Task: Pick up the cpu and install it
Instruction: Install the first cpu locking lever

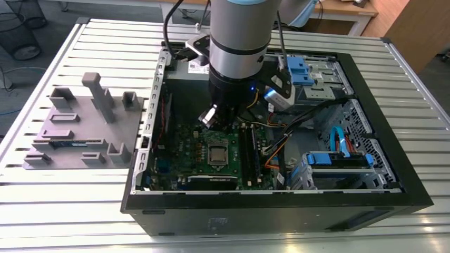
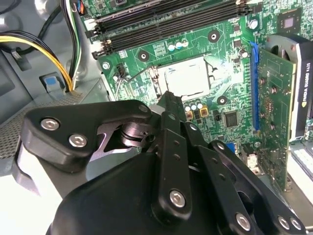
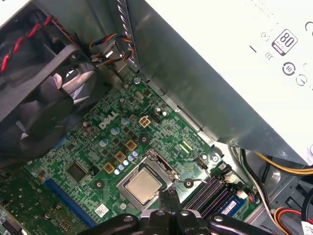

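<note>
One small square silver-topped cpu [image 1: 217,153] sits in the socket on the green motherboard [image 1: 189,138] inside the open black computer case [image 1: 393,184] in the exterior view, just below the gripper [image 1: 211,120]. In the second wrist view the cpu [image 2: 188,76] lies seated beyond the black fingers [image 2: 172,105], which appear together and empty. The first wrist view shows the cpu [image 3: 145,186] flat in its frame, so placement looks done; the latch state I cannot tell
</note>
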Robot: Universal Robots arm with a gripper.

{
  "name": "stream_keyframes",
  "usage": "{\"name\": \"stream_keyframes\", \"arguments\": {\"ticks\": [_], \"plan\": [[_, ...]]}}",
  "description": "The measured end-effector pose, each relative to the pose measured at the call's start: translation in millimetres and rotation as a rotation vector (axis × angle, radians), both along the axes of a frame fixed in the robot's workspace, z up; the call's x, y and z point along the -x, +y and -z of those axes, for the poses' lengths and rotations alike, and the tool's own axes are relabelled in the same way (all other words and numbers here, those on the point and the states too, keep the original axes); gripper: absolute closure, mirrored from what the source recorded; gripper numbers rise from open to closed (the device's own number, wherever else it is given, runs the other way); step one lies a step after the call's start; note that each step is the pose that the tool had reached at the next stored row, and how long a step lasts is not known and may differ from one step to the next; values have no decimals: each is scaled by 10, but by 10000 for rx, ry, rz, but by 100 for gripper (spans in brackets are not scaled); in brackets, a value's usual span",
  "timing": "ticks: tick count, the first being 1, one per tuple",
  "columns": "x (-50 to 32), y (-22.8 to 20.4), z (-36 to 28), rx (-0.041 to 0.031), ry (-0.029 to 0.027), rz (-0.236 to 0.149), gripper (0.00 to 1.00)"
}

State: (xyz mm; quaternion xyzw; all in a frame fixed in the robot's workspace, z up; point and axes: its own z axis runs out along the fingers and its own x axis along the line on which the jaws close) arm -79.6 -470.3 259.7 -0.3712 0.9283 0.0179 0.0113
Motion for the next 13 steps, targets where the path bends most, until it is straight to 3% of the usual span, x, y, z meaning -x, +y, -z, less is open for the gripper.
{"name": "stream_keyframes", "arguments": {"ticks": [7, 13], "plan": [[-1, 7, -16, 4, 2, -1, 89], [-1, 42, -23, -1, 0, -2, 89]]}}
